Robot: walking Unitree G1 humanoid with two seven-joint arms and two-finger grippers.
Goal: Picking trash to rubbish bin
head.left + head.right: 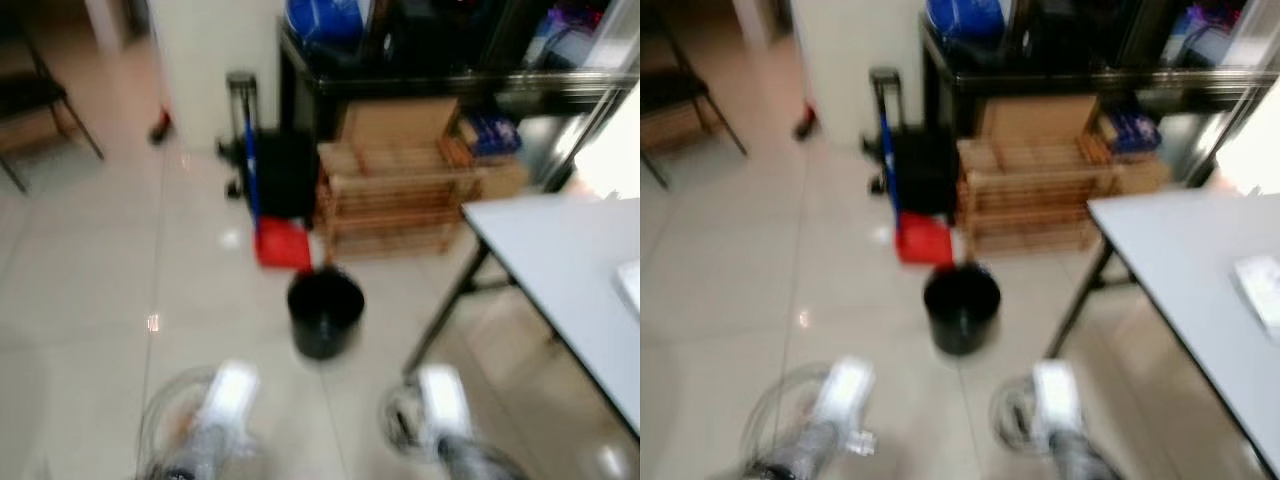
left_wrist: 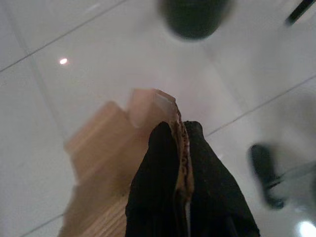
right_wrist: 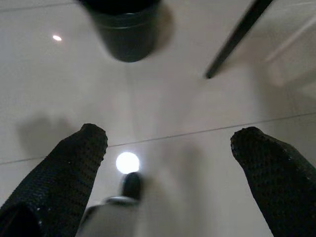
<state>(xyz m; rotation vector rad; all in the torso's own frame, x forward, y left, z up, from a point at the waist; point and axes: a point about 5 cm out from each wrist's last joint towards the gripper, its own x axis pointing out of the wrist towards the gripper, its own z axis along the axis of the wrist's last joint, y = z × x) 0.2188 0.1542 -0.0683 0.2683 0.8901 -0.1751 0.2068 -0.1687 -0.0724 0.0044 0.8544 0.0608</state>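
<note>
Toward twelve o'clock, a black bin point(image 1: 325, 312) is standing while the left claw point(image 2: 180, 131) is pinching cardboard point(image 2: 106, 163) and the right claw point(image 3: 170, 140) is gaping wide, empty.

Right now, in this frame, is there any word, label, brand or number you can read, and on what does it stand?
None can be read.
Blue packs on the lower shelf: possibly printed, too blurred to tell.
Flat white item on the grey table: no legible marks.
Black bin: no label seen.
Cardboard piece in the left gripper: plain, no print visible.
</note>
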